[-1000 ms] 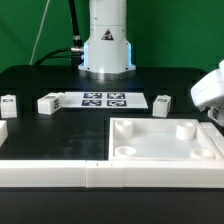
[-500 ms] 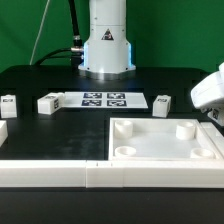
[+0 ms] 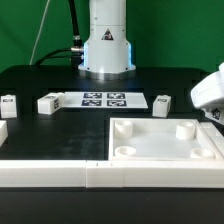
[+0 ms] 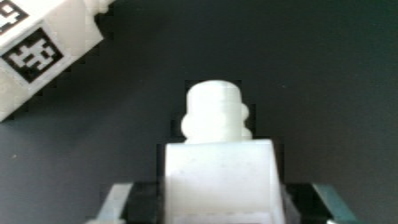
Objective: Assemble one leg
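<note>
In the wrist view a small white leg (image 4: 222, 150) with a rounded peg at its far end sits between my gripper's (image 4: 222, 205) two fingers, which are shut on its sides above the black table. In the exterior view the gripper (image 3: 212, 112) is at the right edge, low beside the large white recessed panel (image 3: 150, 143); the held leg is partly hidden there. Three more tagged legs lie on the table: two at the exterior view's left (image 3: 10, 103) (image 3: 48, 103) and one right of the centre (image 3: 162, 102).
The marker board (image 3: 105, 99) lies at the middle back, in front of the arm's base (image 3: 107, 50). A long white rail (image 3: 60, 175) runs along the front. A white part with a tag (image 4: 39, 50) lies close to the held leg.
</note>
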### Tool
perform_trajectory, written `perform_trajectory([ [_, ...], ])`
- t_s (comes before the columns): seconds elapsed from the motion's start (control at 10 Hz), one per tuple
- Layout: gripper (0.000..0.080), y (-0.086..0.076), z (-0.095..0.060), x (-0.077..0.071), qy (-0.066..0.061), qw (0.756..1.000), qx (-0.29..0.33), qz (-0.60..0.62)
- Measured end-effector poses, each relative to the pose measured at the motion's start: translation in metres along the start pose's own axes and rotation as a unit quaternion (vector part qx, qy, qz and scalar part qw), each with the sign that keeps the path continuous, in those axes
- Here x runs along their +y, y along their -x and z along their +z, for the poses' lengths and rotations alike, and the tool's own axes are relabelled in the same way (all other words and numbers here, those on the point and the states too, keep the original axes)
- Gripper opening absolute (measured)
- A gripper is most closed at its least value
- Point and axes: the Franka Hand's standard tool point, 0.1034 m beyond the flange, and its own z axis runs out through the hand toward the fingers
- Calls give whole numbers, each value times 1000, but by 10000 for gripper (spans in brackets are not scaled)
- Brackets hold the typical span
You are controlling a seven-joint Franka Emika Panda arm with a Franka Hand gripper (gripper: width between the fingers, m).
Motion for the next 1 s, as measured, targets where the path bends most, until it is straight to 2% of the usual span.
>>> perform_trajectory([
  [0.4, 288, 1, -3, 3, 0, 1000, 1, -9],
  [0.6, 289, 26, -27, 27, -5, 1000, 17, -16],
  [0.7, 290, 38, -33, 38, -6, 1000, 22, -12],
  [0.9, 290, 51, -36, 57, -11, 999, 38, -23],
  [1.0, 290, 51, -35, 56, -11, 999, 41, -21],
])
